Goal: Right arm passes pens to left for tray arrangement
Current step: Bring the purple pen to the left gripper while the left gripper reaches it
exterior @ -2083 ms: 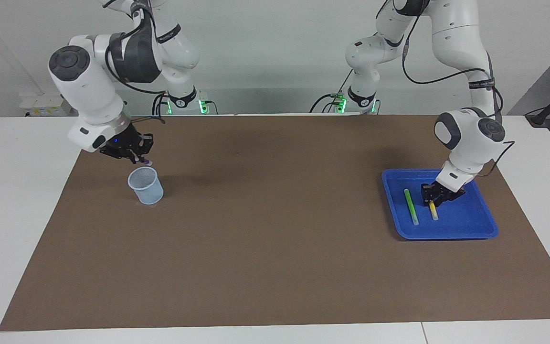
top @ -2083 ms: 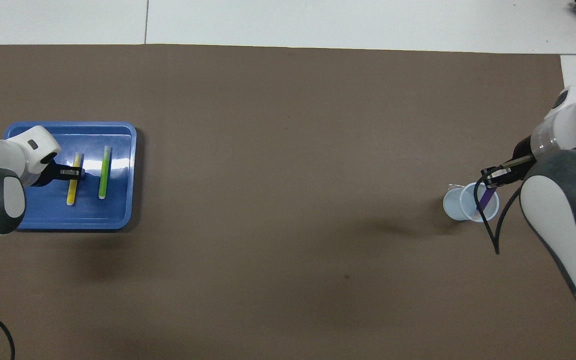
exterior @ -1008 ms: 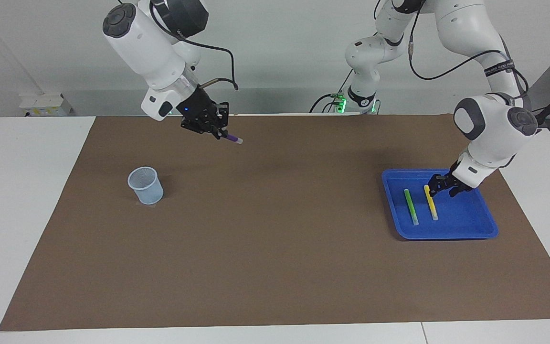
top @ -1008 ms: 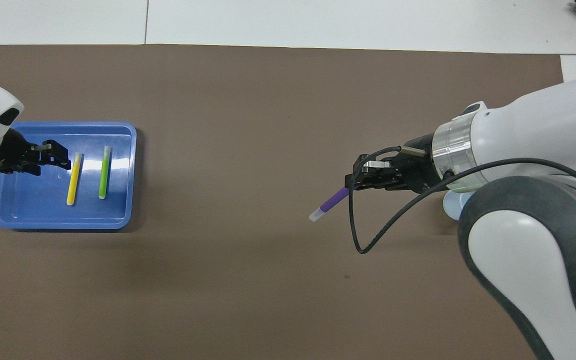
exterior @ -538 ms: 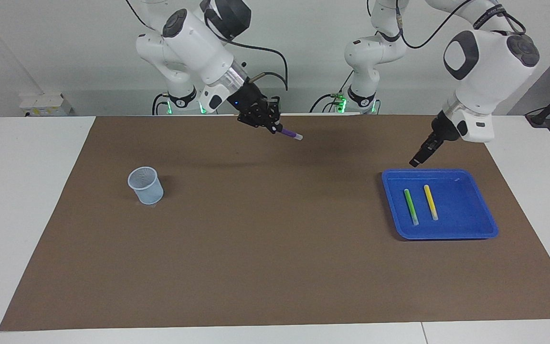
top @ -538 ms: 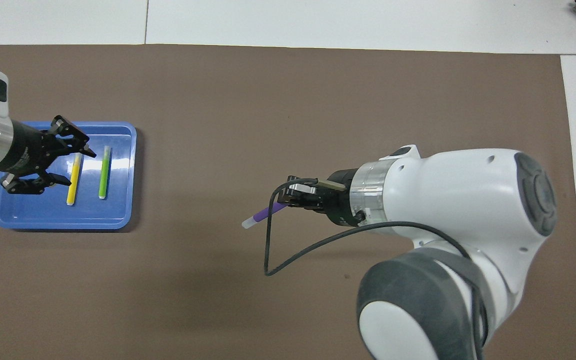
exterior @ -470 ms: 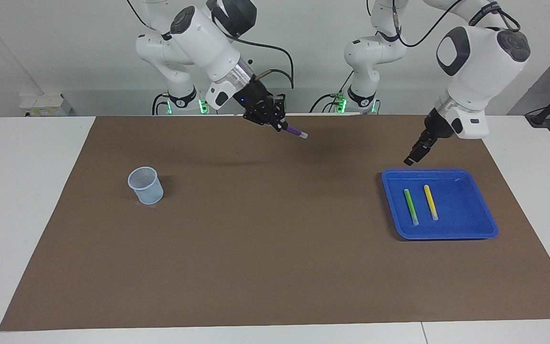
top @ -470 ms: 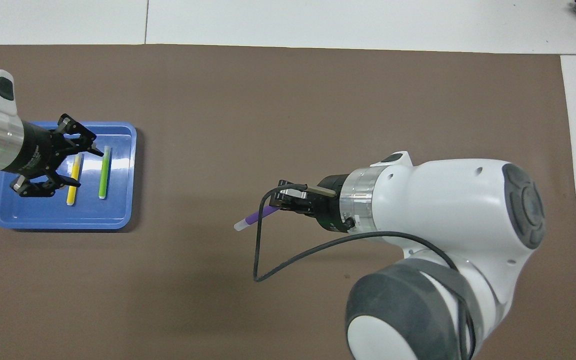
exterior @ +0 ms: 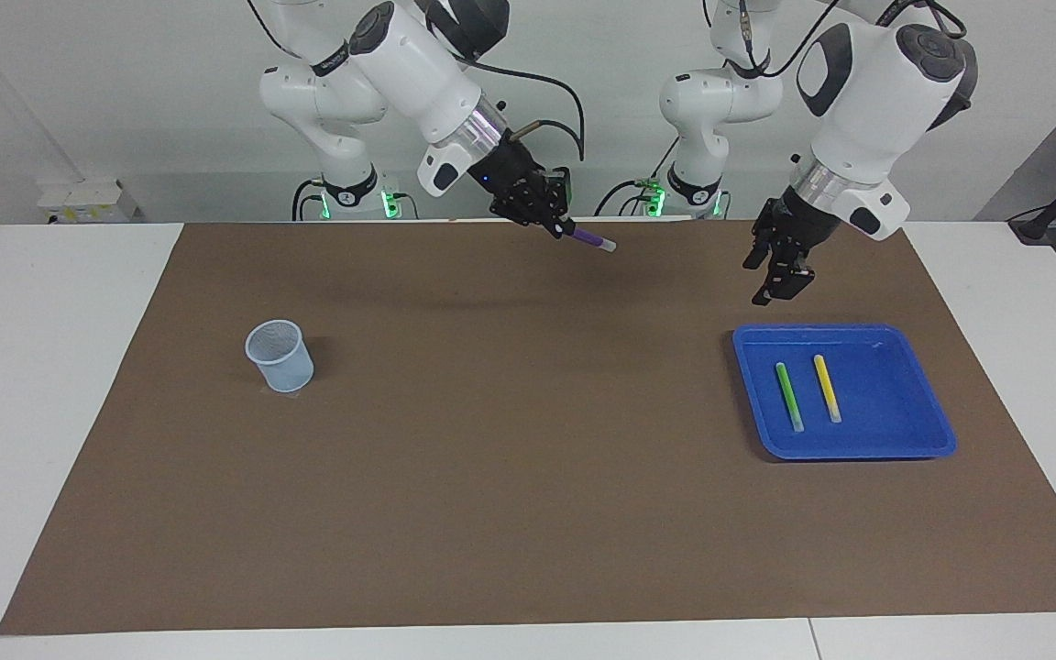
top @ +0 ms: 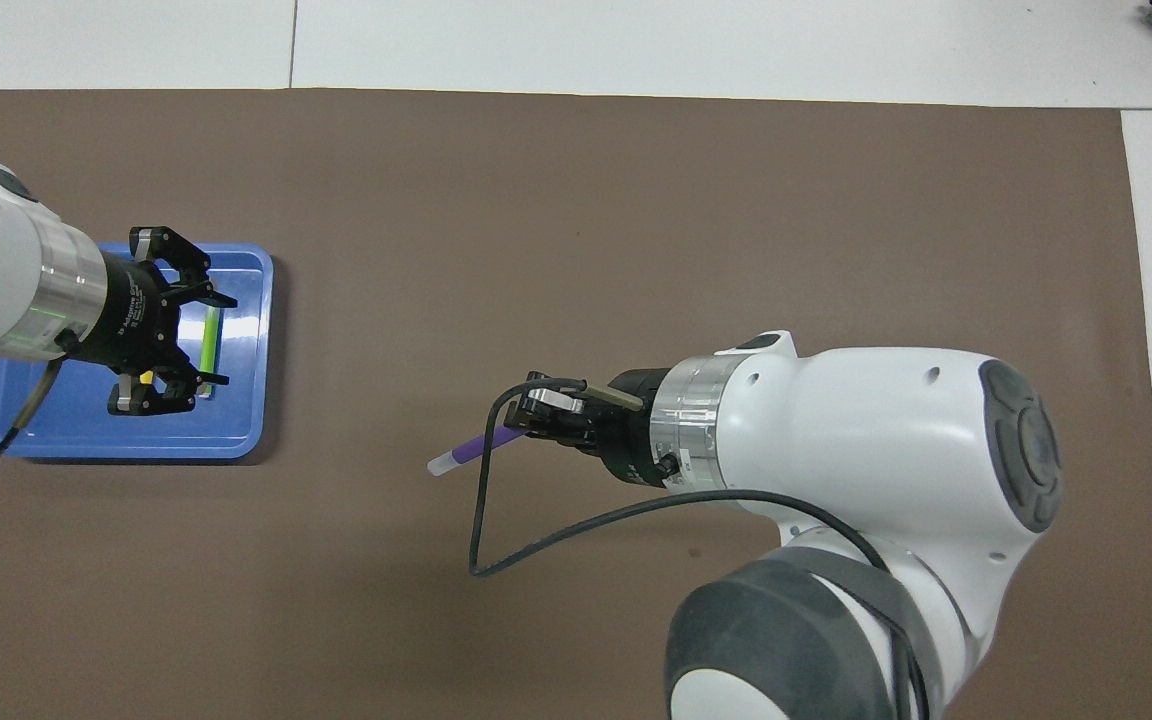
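Raised since earlier, right gripper (exterior: 557,223) clenches purple pen (exterior: 590,240); left gripper (exterior: 777,268) gapes above tray (exterior: 931,417).

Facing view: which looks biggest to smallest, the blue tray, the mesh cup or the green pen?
1. Blue tray: clearly largest.
2. Pale blue mesh cup.
3. Green pen: about as long as the cup is tall, but far slimmer.

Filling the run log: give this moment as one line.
right gripper: shut on purple pen, raised mid-table | left gripper: open, empty, raised | green pen, yellow pen: in tray
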You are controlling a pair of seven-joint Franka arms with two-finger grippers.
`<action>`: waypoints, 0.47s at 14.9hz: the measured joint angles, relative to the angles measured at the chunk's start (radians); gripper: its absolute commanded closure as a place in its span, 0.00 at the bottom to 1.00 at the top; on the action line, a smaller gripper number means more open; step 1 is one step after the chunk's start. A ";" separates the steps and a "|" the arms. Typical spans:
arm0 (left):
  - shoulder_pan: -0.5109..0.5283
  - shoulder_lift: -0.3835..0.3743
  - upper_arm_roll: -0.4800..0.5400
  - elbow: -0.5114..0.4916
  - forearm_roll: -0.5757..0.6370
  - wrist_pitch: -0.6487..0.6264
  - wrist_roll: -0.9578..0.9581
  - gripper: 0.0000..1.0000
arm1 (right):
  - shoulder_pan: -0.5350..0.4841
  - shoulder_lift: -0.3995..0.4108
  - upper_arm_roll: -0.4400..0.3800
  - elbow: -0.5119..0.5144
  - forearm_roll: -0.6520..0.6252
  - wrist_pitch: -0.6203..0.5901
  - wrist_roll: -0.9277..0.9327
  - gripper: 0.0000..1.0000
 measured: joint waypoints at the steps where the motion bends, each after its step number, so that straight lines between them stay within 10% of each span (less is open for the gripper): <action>1: -0.012 0.000 -0.001 -0.002 -0.027 -0.002 -0.027 0.33 | 0.006 0.000 0.000 -0.003 0.003 0.030 0.003 1.00; 7: -0.044 -0.023 -0.001 -0.016 -0.215 -0.046 -0.140 0.16 | 0.090 0.001 0.001 -0.052 0.007 0.189 0.054 1.00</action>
